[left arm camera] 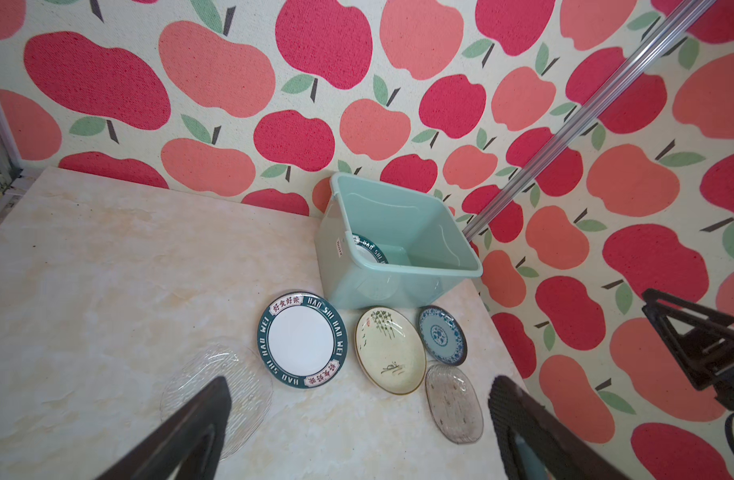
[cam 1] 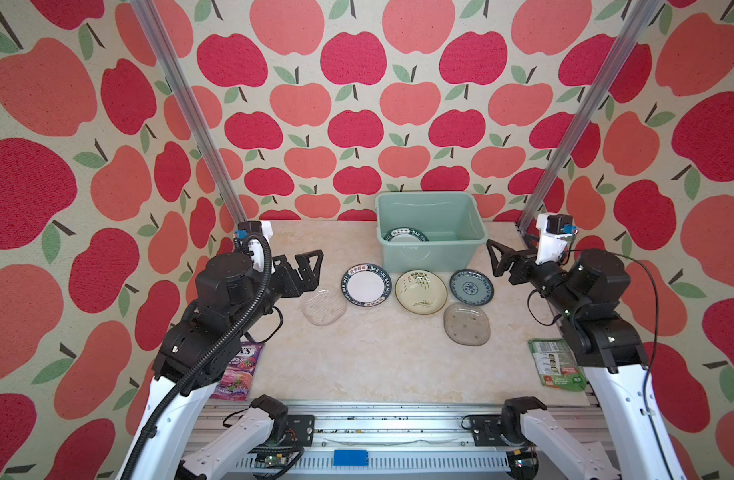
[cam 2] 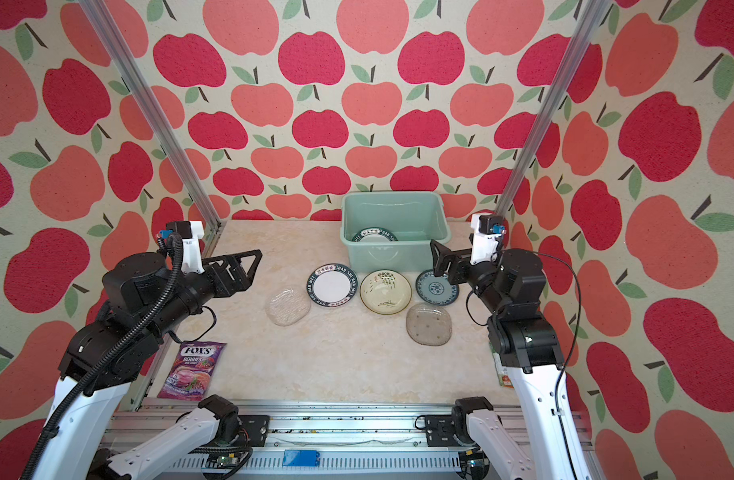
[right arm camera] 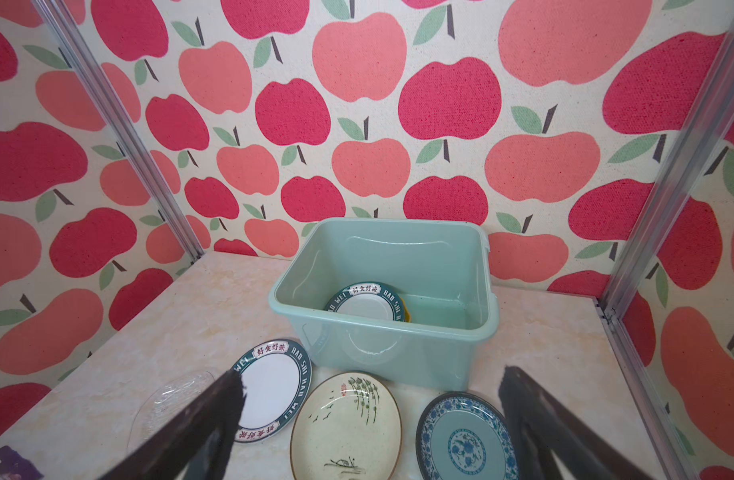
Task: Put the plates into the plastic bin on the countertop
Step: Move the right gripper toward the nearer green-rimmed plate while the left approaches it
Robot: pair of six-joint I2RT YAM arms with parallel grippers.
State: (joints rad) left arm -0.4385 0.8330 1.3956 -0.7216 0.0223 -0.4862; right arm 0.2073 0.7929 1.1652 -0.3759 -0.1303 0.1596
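The left end effector (cam 1: 305,270) and right end effector (cam 1: 496,259) hang released, empty. The right should pinch the blue plate (cam 1: 471,287) by its rim, then clear the bin (cam 1: 432,258) wall before letting go.

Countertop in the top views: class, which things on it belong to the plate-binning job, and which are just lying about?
Belong to the job: plastic bin, binned lettered-rim plate, loose lettered-rim plate, cream floral plate, blue patterned plate, left clear glass plate, right clear glass plate.
Just lying about: purple candy packet, green snack packet.
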